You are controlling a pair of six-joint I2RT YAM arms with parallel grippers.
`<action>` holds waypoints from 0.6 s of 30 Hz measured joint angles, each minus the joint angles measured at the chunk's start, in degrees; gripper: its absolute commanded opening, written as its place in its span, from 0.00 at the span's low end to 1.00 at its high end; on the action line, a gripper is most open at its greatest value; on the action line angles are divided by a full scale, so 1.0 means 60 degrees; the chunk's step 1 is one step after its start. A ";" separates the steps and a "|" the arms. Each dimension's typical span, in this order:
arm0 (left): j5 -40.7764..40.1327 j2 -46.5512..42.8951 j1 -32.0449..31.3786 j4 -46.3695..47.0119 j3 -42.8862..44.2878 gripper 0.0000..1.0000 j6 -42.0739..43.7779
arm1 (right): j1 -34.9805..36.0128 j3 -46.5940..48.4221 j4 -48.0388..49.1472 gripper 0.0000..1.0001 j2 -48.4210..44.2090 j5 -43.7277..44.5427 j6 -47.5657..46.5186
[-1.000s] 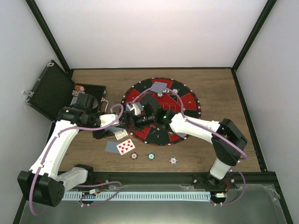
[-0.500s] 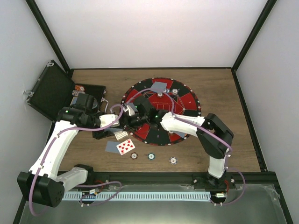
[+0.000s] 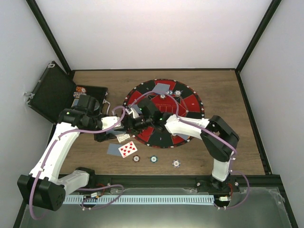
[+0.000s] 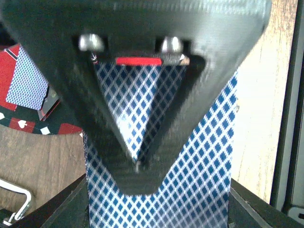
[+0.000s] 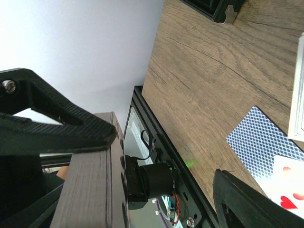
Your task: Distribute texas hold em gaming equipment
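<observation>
White walls box in a wooden surface (image 3: 228,90). The big round red-and-black mat (image 3: 190,102) sits pretty much dead centre, and the black hinged case (image 3: 50,92) lies open out at 9 o'clock. The two claws meet at the mat's 9 o'clock rim. The left claw (image 4: 137,164) is clamped on a thick deck of blue-backed cards (image 4: 199,190), while the right claw (image 5: 166,156) has its fingers spread apart. Down around 7 o'clock a face-up red-pipped card (image 3: 128,149) touches a face-down card (image 3: 114,149). Three chips (image 3: 153,159) sit in a row toward 6 o'clock.
</observation>
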 measured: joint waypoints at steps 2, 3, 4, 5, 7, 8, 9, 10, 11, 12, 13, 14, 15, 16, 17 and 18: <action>-0.0007 0.0000 0.0000 0.0000 0.0000 0.04 0.0000 | -0.0080 -0.0208 0.0022 0.66 -0.0208 0.0000 -0.0018; -0.0015 0.0004 0.0000 0.0000 0.0000 0.04 0.0000 | -0.0124 -0.0284 0.0018 0.66 -0.0295 0.0000 -0.0022; -0.0018 0.0011 0.0000 0.0004 0.0000 0.04 0.0000 | -0.0182 -0.0401 0.0018 0.65 -0.0423 0.0004 -0.0025; -0.0025 0.0018 0.0000 0.0004 0.0000 0.04 0.0000 | -0.0233 -0.0484 0.0000 0.64 -0.0525 0.0004 -0.0033; -0.0040 0.0047 0.0000 0.0004 0.0000 0.04 0.0000 | -0.0310 -0.0597 -0.0044 0.62 -0.0659 0.0007 -0.0073; -0.0040 0.0058 0.0000 0.0004 0.0000 0.04 0.0000 | -0.0331 -0.0623 -0.0073 0.61 -0.0703 0.0011 -0.0098; -0.0040 0.0073 0.0000 0.0004 0.0000 0.04 -0.0004 | -0.0342 -0.0652 -0.0095 0.60 -0.0743 0.0015 -0.0127; -0.0040 0.0087 0.0000 0.0000 0.0000 0.04 -0.0004 | -0.0346 -0.0667 -0.0117 0.59 -0.0776 0.0029 -0.0146; -0.0040 0.0095 0.0000 0.0004 0.0000 0.04 -0.0004 | -0.0350 -0.0685 -0.0124 0.58 -0.0801 0.0040 -0.0164; -0.0036 0.0102 0.0000 0.0000 0.0000 0.04 -0.0004 | -0.0350 -0.0699 -0.0142 0.57 -0.0834 0.0051 -0.0168; -0.0036 0.0109 0.0000 0.0004 0.0000 0.04 -0.0007 | -0.0353 -0.0721 -0.0168 0.57 -0.0885 0.0066 -0.0168; -0.0036 0.0117 0.0000 0.0004 0.0000 0.04 -0.0007 | -0.0357 -0.0739 -0.0189 0.56 -0.0929 0.0084 -0.0171; -0.0040 0.0117 0.0000 0.0004 0.0000 0.04 -0.0011 | -0.0368 -0.0776 -0.0204 0.55 -0.0976 0.0109 -0.0175; -0.0036 0.0117 0.0000 0.0000 0.0000 0.04 -0.0007 | -0.0379 -0.0805 -0.0211 0.54 -0.1016 0.0113 -0.0178; -0.0040 0.0117 0.0000 0.0004 0.0000 0.04 -0.0007 | -0.0390 -0.0834 -0.0226 0.53 -0.1064 0.0117 -0.0171; -0.0044 0.0117 0.0000 0.0004 0.0000 0.04 -0.0011 | -0.0393 -0.0834 -0.0244 0.52 -0.1089 0.0127 -0.0178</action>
